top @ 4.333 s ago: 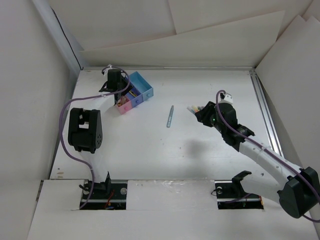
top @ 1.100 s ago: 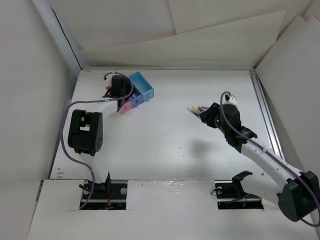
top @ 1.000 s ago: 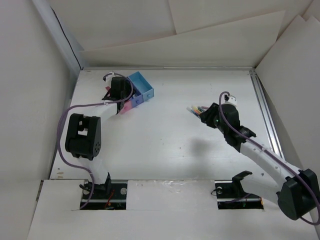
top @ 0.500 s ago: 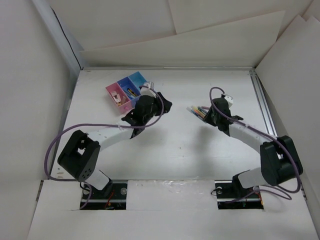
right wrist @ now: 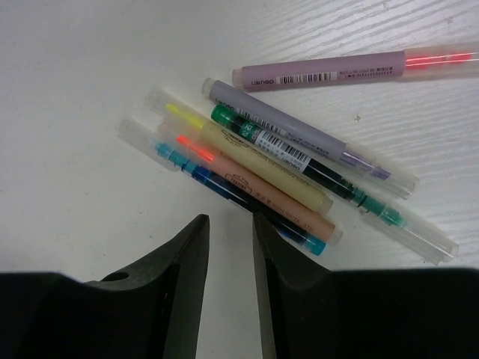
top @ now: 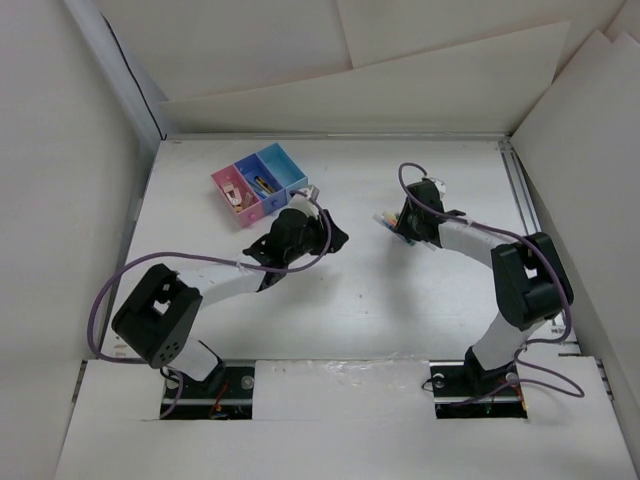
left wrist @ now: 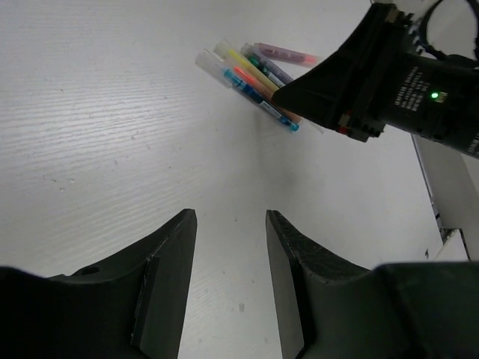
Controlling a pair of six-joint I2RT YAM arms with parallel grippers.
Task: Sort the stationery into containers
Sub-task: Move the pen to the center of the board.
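Observation:
Several pens (right wrist: 284, 161) lie in a loose pile on the table: a pink-purple one (right wrist: 352, 69), a lilac one, a green one, yellow and orange highlighters, and a blue one. The pile also shows in the top view (top: 385, 219) and the left wrist view (left wrist: 251, 78). My right gripper (right wrist: 230, 224) hovers just by the pile's near side, jaws a little apart and empty. My left gripper (left wrist: 230, 224) is open and empty over bare table, pointing at the pile from the left. The pink, dark blue and light blue containers (top: 258, 180) stand at the back left with small items inside all but the light blue one.
The right arm's black wrist (left wrist: 389, 75) fills the upper right of the left wrist view, close to the pens. Both grippers (top: 335, 237) (top: 400, 225) are near each other mid-table. White walls surround the table; a metal rail (top: 530, 230) runs along the right side.
The left arm has left the containers and swung right toward the pens. The right arm has folded back, its gripper closer over the pile. The pale pen at mid-table earlier is gone.

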